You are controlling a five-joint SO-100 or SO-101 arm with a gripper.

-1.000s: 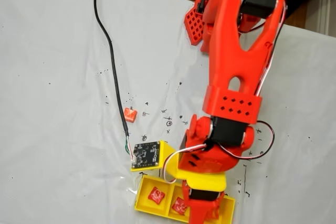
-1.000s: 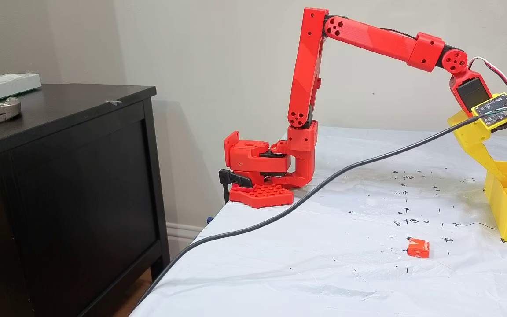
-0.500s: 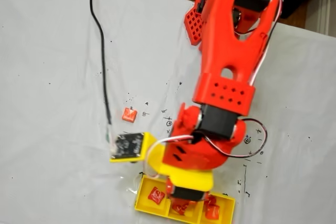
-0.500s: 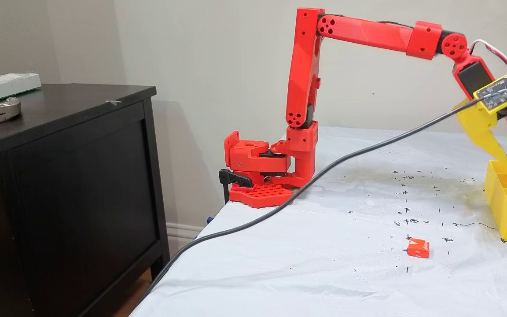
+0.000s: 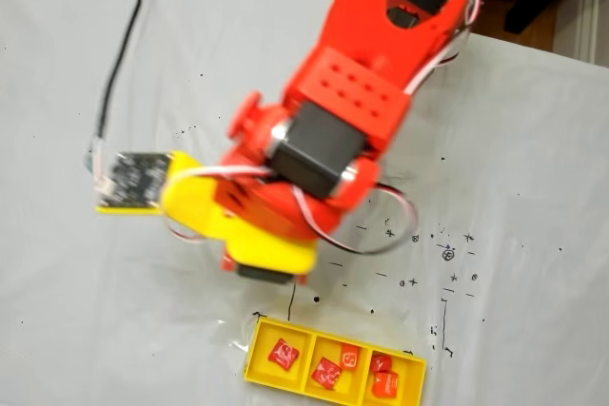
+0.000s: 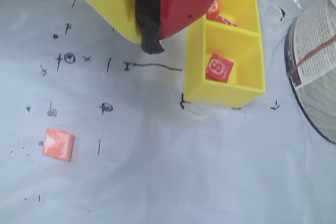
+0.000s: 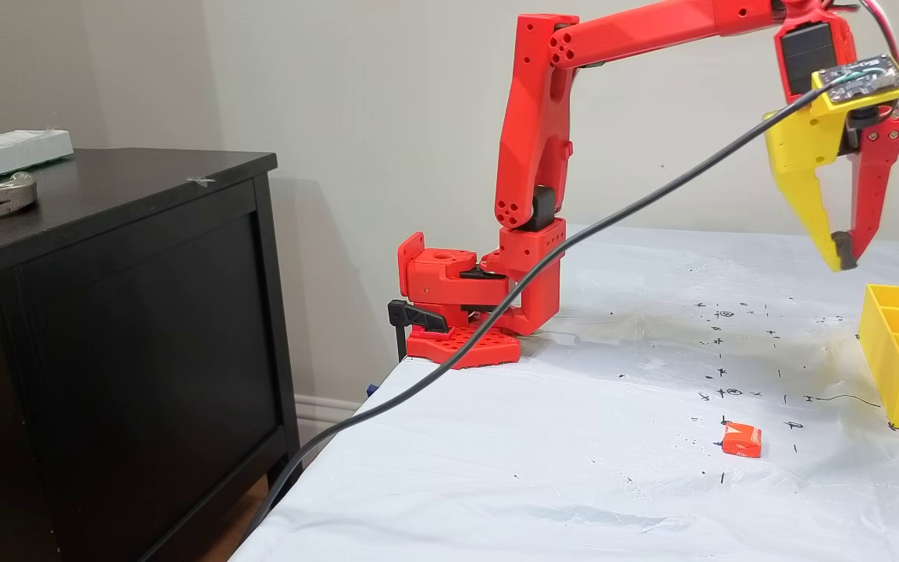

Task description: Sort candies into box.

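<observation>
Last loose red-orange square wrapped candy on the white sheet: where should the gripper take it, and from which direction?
Judging from its pose, come straight down. The red-orange square wrapped candy lies flat and alone on the white sheet, so pinch across two opposite straight edges, not the low top face. Nothing crowds it; the yellow three-compartment tray sits well apart. The gripper, now shut and empty, must open first.

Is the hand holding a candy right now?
No, the hand is shut on nothing, and one candy lies loose on the table.

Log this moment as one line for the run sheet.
end effector: shut, empty, raised beside box | box: five candies inside | loose candy: on table, untouched | next: likely fetch it
</observation>
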